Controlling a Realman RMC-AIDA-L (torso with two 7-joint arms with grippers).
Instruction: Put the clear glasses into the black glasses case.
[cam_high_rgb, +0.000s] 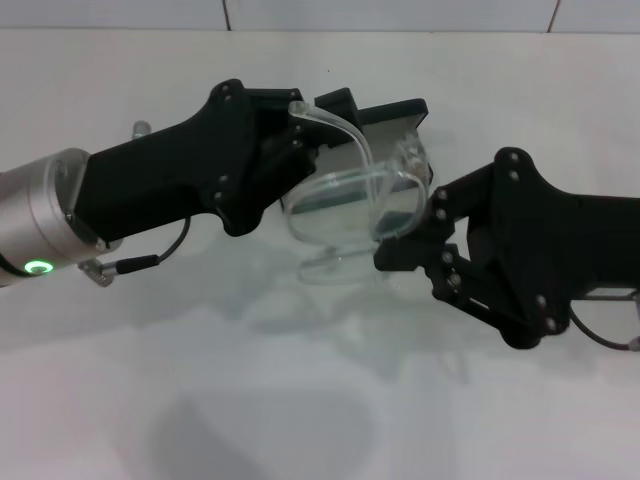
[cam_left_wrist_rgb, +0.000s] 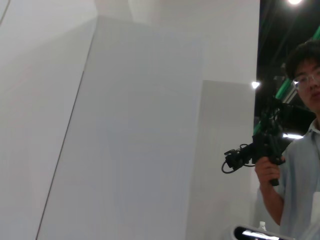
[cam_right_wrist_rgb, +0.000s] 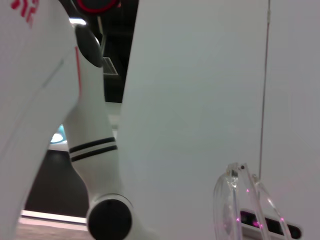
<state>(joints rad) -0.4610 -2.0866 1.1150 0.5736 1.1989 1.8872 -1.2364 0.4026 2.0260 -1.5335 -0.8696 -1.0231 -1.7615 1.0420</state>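
Clear glasses (cam_high_rgb: 355, 205) hang up in the air between my two arms, above the white counter (cam_high_rgb: 300, 400), and I can see right through them. My left gripper (cam_high_rgb: 290, 150) comes in from the left and is on the end of one thin arm of the glasses, up near the top. My right gripper (cam_high_rgb: 425, 225) comes in from the right and touches the outer edge of a lens. I think both grippers are closed on the glasses, but the fingers are mostly hidden, so I cannot tell for sure. The long side of the glasses runs up and down, one lens above the other. The black glasses case (cam_high_rgb: 385, 115) sits on the counter just behind the glasses, and they hide most of it. I cannot tell if its lid is up. So the case lies a little farther away from me than the glasses do, and lower down. Both arms look about as near to it as each other. In the right wrist view I see the glasses (cam_right_wrist_rgb: 245, 205) close up, standing on edge.
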